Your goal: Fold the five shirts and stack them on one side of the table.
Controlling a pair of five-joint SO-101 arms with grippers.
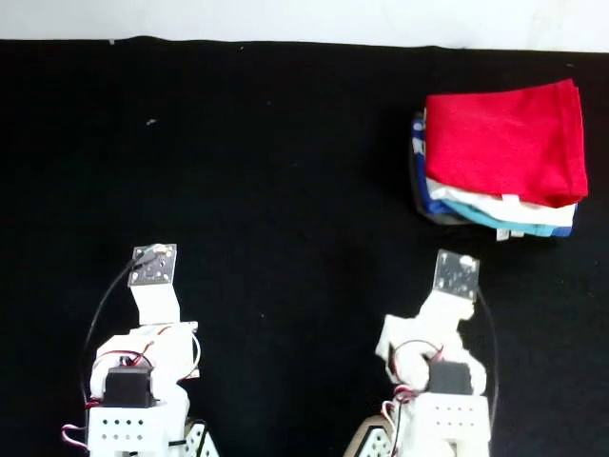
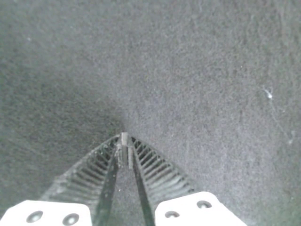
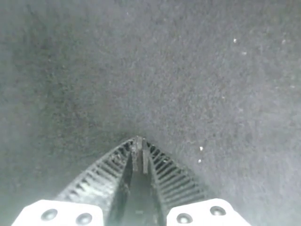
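Observation:
A stack of folded shirts (image 1: 500,162) lies at the far right of the black table, a red shirt (image 1: 509,138) on top, with white, blue and teal layers (image 1: 514,217) showing under it. Both arms sit folded back at the near edge, well short of the stack. My left gripper (image 2: 124,137) is shut, its tips meeting over bare black cloth, with nothing in it. My right gripper (image 3: 138,141) is likewise shut and holds nothing. In the high view the left arm (image 1: 152,276) is at the near left and the right arm (image 1: 455,281) at the near right.
The black table cloth (image 1: 266,162) covers the whole surface. A white wall strip (image 1: 304,19) runs along the far edge. Small lint specks (image 1: 150,122) dot the cloth.

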